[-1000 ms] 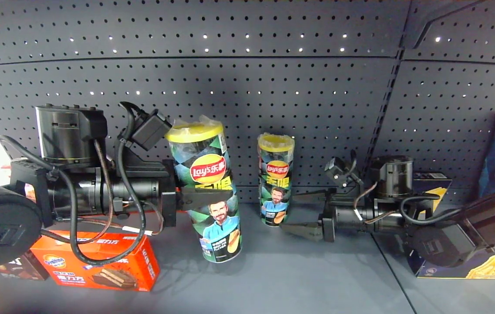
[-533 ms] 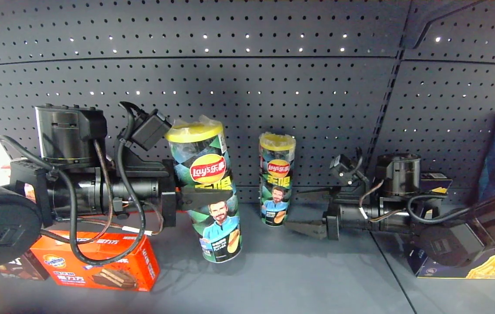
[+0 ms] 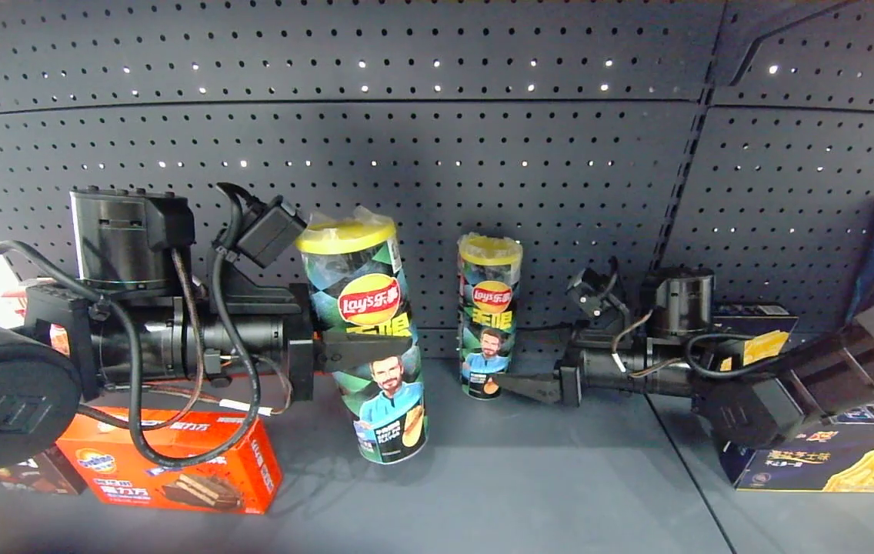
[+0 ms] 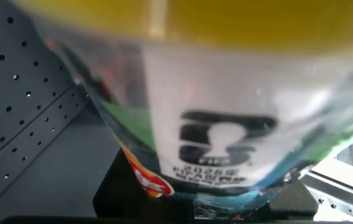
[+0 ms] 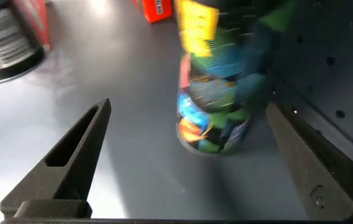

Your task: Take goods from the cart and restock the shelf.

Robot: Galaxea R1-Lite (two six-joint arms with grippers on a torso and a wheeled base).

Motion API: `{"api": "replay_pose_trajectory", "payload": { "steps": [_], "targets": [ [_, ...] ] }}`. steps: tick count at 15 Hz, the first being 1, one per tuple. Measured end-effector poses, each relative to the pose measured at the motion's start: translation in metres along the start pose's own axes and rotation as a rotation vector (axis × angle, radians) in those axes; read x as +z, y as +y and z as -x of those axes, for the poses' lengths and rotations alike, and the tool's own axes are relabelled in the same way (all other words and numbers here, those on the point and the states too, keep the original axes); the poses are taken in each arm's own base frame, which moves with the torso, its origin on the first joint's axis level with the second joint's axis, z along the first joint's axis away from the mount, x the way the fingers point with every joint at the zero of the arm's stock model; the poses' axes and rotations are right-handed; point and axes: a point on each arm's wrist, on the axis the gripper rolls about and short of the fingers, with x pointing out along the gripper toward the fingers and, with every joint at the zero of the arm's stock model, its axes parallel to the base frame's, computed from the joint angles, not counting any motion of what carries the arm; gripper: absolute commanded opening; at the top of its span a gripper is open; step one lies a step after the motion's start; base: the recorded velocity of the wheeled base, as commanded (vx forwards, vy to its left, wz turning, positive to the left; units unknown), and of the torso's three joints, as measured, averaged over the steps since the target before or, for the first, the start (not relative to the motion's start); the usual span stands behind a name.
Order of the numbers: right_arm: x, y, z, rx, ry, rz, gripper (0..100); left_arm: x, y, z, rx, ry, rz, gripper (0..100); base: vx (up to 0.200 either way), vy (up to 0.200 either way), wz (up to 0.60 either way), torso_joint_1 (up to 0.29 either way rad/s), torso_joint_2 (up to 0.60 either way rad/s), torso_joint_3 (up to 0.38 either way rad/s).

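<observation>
Right gripper neared small can; upright (like large can).

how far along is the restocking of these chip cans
Done: the far can stands upright on the shelf, the open right gripper straddling it. In hand: the left gripper is shut on the near can, whose base looks set down. Left: close the right gripper on the far can, then let go and draw both arms back.
</observation>
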Motion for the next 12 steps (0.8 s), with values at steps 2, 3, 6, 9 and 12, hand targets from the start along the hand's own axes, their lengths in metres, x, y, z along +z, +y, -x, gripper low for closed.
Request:
{"api": "replay_pose_trajectory", "payload": {
  "steps": [2, 3, 6, 9, 12],
  "targets": [
    [0.0, -0.005, -0.008, 0.001, -0.006, 0.006, 100, -0.001, 0.001, -0.001, 0.0, 0.003, 0.004, 0, 0.0, 0.0, 0.0, 0.0, 0.0, 0.0],
    [-0.001, -0.007, -0.012, 0.002, -0.007, 0.008, 100, -0.002, 0.001, -0.001, -0.001, 0.004, 0.005, 0, 0.0, 0.0, 0.0, 0.0, 0.0, 0.0],
    [-0.002, -0.012, -0.021, 0.007, -0.012, 0.01, 100, -0.003, 0.002, -0.002, -0.001, 0.008, 0.009, 0, 0.0, 0.0, 0.0, 0.0, 0.0, 0.0],
    [-0.001, -0.016, -0.032, -0.001, -0.021, 0.018, 100, -0.004, 0.003, -0.003, -0.001, 0.012, 0.012, 0, 0.0, 0.0, 0.0, 0.0, 0.0, 0.0],
    [-0.006, -0.014, -0.041, 0.009, -0.015, 0.009, 100, -0.005, 0.003, -0.004, -0.002, 0.012, 0.012, 0, 0.0, 0.0, 0.0, 0.0, 0.0, 0.0]
  ]
}}
